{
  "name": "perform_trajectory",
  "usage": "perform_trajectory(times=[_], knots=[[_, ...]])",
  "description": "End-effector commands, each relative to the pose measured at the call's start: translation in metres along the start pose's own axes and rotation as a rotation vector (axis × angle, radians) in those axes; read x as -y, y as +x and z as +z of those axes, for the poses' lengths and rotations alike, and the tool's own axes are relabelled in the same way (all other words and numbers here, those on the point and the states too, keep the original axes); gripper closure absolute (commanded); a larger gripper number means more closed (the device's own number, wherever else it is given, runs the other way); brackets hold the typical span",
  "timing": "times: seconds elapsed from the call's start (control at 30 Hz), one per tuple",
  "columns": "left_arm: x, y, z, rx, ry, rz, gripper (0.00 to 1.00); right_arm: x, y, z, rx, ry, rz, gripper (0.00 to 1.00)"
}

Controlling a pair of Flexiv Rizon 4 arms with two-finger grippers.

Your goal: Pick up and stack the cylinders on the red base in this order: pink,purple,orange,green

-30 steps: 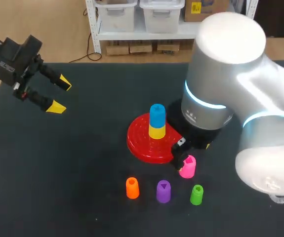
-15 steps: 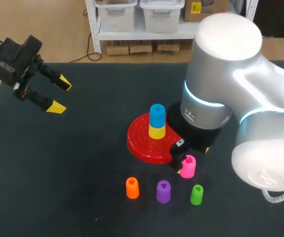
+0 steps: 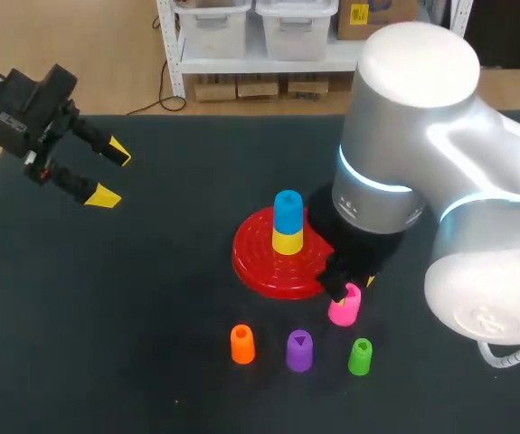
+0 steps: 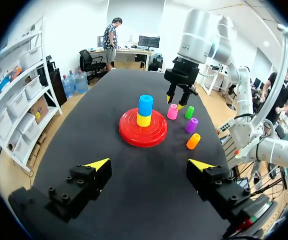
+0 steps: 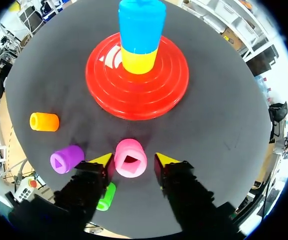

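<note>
Right gripper [image 5: 133,160] points down at the table with its two yellow-tipped fingers spread, one on each side of the pink cylinder [image 5: 130,158]. A thin gap shows on both sides, so the fingers bracket the cylinder without gripping it. The cylinder stands upright on the dark table [image 5: 224,125], just short of the red base's [image 5: 169,85] near rim.

Progress, as a judgement: none of the four stacking steps is done. Pink, first in the order, is about to be grasped. The purple cylinder [image 5: 66,159] lies just beside one finger. The green cylinder [image 5: 106,196] sits beneath that finger's black body. The orange cylinder [image 5: 44,121] lies farther out on the same side. All three rest on the table, apart from each other and from the base.

Ahead of the gripper, the base already carries a yellow cylinder [image 5: 138,60] at its centre with a blue cylinder [image 5: 141,25] stacked on top. The pink piece would have to go onto the blue one.

Left gripper [image 4: 150,165] hangs well away from all of this, fingers wide apart and holding nothing.

The cylinders look like smooth, hard plastic: short, slightly tapered, with rounded edges. The pink one has a square recess in its end face and the purple one a triangular recess. The base is a glossy round disc with raised concentric rings, rising gently toward its middle. The table surface is matt and nearly black, like fabric or a mat.
</note>
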State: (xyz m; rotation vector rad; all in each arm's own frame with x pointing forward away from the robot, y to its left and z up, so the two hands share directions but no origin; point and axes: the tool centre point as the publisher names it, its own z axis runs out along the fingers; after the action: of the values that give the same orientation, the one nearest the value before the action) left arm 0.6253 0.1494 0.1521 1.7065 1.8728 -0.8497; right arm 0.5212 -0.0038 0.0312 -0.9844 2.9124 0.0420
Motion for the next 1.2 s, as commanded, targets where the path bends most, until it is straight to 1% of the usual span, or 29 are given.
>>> perform_trajectory(times=[0.03,0.47,0.57,0.6,0.63,0.67,0.7,0.73,0.83,0.93,1.03,1.1,1.2], knots=[[0.0,0.001,0.001,0.002,-0.003,0.002,0.0,-0.002,0.001,0.001,-0.005,-0.003,0.0,0.55],[0.0,0.001,0.001,0.002,-0.003,0.002,0.0,-0.008,-0.001,0.005,-0.017,-0.014,-0.005,0.57],[0.0,0.001,0.001,0.002,-0.003,0.002,0.0,-0.01,-0.001,0.005,-0.02,-0.015,-0.005,0.6],[0.0,0.001,0.001,0.002,-0.003,0.002,0.0,-0.01,-0.001,0.006,-0.02,-0.015,-0.005,0.64],[0.0,0.001,0.001,0.002,-0.003,0.002,0.0,-0.01,-0.001,0.006,-0.022,-0.014,-0.005,0.75],[0.0,0.001,0.001,0.002,-0.003,0.002,0.0,-0.011,-0.001,0.005,-0.024,-0.011,-0.003,0.83],[0.0,0.001,0.001,0.002,-0.003,0.002,0.0,-0.011,-0.001,0.004,-0.026,-0.005,0.002,0.96],[0.0,0.001,0.001,0.002,-0.003,0.002,0.0,-0.01,-0.001,0.001,-0.025,-0.002,0.006,1.0],[0.0,0.001,0.001,0.002,-0.003,0.002,0.0,-0.004,-0.005,-0.012,-0.01,0.013,0.023,1.0],[0.0,0.001,0.001,0.002,-0.003,0.002,0.0,0.003,-0.011,-0.032,0.006,0.019,0.045,1.0],[0.0,0.001,0.001,0.002,-0.003,0.002,0.0,0.016,-0.021,-0.062,0.039,0.036,0.072,1.0],[0.0,0.001,0.001,0.002,-0.003,0.002,0.0,0.022,-0.029,-0.078,0.058,0.047,0.079,1.0],[0.0,0.001,0.001,0.002,-0.003,0.002,0.0,0.03,-0.046,-0.1,0.095,0.061,0.084,1.0]])
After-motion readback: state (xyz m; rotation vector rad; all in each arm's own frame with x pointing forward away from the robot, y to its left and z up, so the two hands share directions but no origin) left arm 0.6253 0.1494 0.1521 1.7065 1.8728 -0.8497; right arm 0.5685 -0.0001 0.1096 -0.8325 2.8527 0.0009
